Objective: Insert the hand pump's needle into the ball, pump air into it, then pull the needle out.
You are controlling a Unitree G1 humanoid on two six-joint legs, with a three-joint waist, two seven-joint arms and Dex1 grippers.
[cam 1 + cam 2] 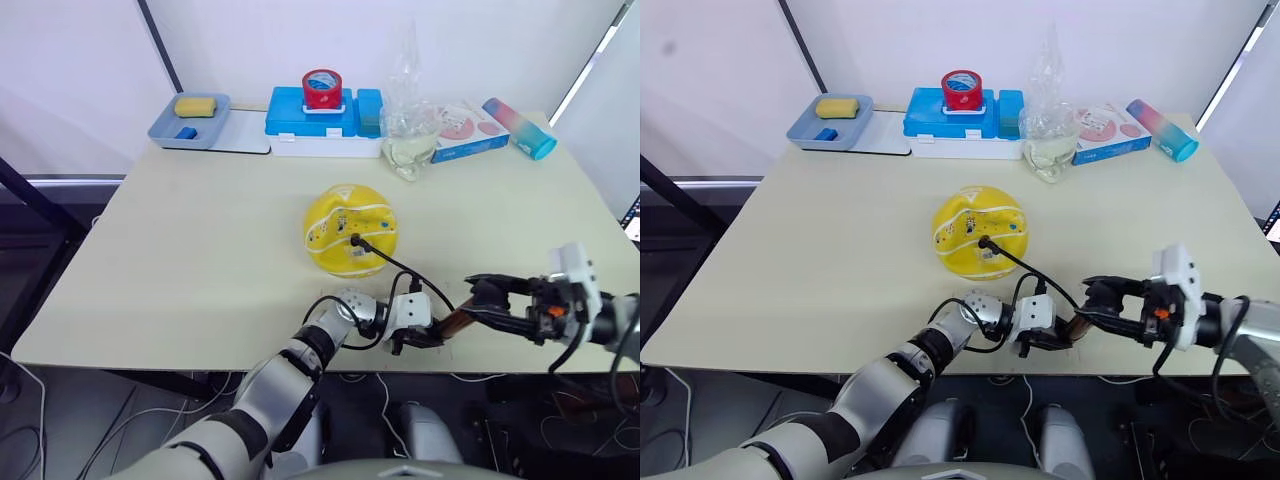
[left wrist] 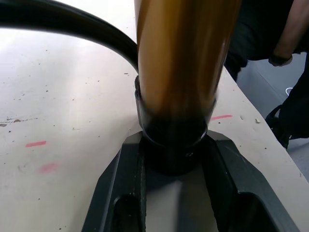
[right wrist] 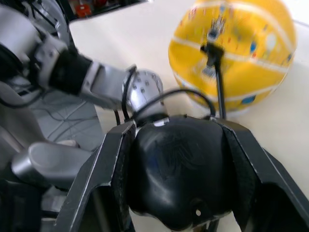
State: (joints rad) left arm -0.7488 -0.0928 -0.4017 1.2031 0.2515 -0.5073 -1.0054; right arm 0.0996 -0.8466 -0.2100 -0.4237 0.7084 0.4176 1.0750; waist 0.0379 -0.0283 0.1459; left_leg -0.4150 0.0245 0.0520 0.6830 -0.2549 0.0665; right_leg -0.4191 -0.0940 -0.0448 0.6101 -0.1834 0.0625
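Cream table [image 1: 200, 260], near edge: both arms reaching in low toward each other. Left arm bent across, gripper [image 1: 413, 335] lying sideways, jaws pinching the black end cap of the pump [image 1: 455, 322] with the gold barrel [image 2: 181, 58] running straight out from between them. Right arm level from the opposite side, gripper [image 1: 488, 298] clamped around the black handle [image 3: 178, 164], handle filling the gap between both fingers [image 3: 113, 164]. Yellow ball [image 1: 351, 230] ahead of both sets of jaws, well beyond the fingertips, resting mid-table, dented on top. Thin black hose [image 1: 405, 270] arcing from beside the left jaws up to the ball. Needle fitting [image 3: 211, 48] seated in the ball's skin; pin itself hidden.
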